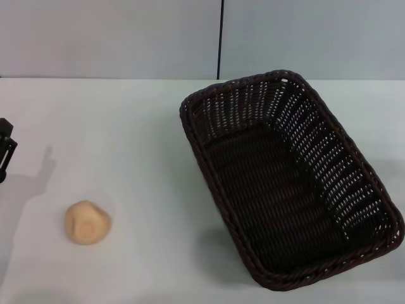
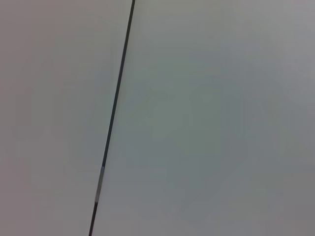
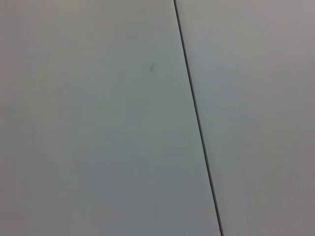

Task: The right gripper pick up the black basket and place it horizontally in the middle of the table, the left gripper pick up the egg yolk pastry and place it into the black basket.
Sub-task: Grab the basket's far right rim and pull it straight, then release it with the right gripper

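Here, seen from the head camera, a white table (image 1: 145, 126) fills most of the view, with a pale wall behind it split by a thin dark vertical seam (image 1: 220, 38).

The basket (image 1: 288, 183) sits on the right half of the table. It is large, dark, woven and rectangular, and it stands upright on its base with its open top facing up. It lies at a slant: one short end points toward the far middle of the table, the other toward the near right corner. Nothing is inside it.

The pastry (image 1: 87, 221) lies on the near left part of the table, well apart from the basket. It is a small, round, pale tan bun, resting on the bare table.

The left hand (image 1: 5, 149) shows only as a small black part at the far left edge, beyond the pastry and not touching it. Whether its fingers are spread or closed cannot be told. Its shadow falls on the table between it and the pastry.

The right hand is out of sight in every view. Both wrist cameras show only the blank wall and the dark seam.
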Robot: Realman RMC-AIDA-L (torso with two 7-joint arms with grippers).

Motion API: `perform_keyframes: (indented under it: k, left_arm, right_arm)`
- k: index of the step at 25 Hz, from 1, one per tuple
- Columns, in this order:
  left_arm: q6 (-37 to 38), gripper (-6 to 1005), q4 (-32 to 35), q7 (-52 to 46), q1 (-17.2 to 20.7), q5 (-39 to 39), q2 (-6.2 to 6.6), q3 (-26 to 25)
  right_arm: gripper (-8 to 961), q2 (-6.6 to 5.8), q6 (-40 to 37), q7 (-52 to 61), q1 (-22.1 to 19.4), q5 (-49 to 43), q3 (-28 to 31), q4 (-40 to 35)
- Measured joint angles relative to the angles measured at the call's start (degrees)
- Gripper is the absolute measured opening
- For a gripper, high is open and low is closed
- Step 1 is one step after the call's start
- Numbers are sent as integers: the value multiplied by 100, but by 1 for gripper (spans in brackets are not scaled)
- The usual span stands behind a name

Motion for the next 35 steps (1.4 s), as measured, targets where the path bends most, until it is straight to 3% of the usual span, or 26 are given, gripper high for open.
perform_keyframes:
  k: [4,6,7,8,9,10,11,12,14,17,18,19,20,21,22,23,25,26,30,35]
  left_arm:
    - [7,811,-1,-20,0,2,4,64]
    - [6,811,22,-108,-2,1,8,82]
    - [2,811,41,-156,-6,1,9,83]
    - [-2,811,51,-181,-9,1,9,83]
    - [-7,811,61,-211,-15,0,9,84]
    - [-8,811,65,-216,-18,0,9,84]
    - [-8,811,65,-216,-18,0,9,84]
    - [-6,811,67,-216,-18,-1,9,84]
    - [6,810,62,-217,-14,-1,9,84]
    - [2,810,58,-218,-2,-2,10,84]
    - [2,810,58,-218,-2,-2,10,84]
    - [-2,810,59,-219,3,-2,9,85]
    - [7,810,53,-220,32,-2,8,94]
    - [7,810,53,-220,32,-2,8,94]
    - [13,810,48,-220,43,-2,8,98]
    - [29,810,45,-220,64,-2,8,106]
    - [34,810,61,-220,93,-2,7,134]
    - [34,810,61,-220,93,-2,7,134]
    - [19,811,68,-220,166,-2,-1,154]
    - [45,811,66,-220,234,-2,-1,155]
  right_arm:
    - [635,-23,39,284,-8,-38,-12,-86]
    - [636,-42,150,787,-67,-274,-59,-403]
    - [635,-57,371,1544,-135,-781,-156,-1039]
    - [635,-57,371,1544,-135,-781,-156,-1039]
    - [635,-65,525,2074,-164,-1134,-204,-1446]
    - [634,-68,849,3337,-190,-1937,-241,-2470]
    - [634,-68,849,3337,-190,-1937,-241,-2470]
    - [634,-76,1043,4646,-149,-2774,-246,-3455]
    - [633,-135,1113,6053,-8,-3827,-297,-4420]
    - [633,-312,1035,8232,380,-5485,-451,-5736]
    - [633,-312,1035,8232,380,-5485,-451,-5736]
    - [633,-398,958,8917,559,-6061,-510,-6111]
    - [633,-560,645,9984,939,-7042,-576,-6581]
    - [634,-560,645,9984,939,-7042,-576,-6581]
    - [634,-734,131,10725,1384,-7886,-593,-6826]
    - [634,-734,131,10725,1384,-7886,-593,-6826]
    - [634,-928,-564,11358,1980,-8702,-577,-6900]
    - [634,-928,-564,11358,1980,-8702,-577,-6900]
    - [634,-1068,-1124,12112,2644,-9277,-841,-6784]
    - [635,-1057,-972,12531,2955,-9623,-1537,-6286]
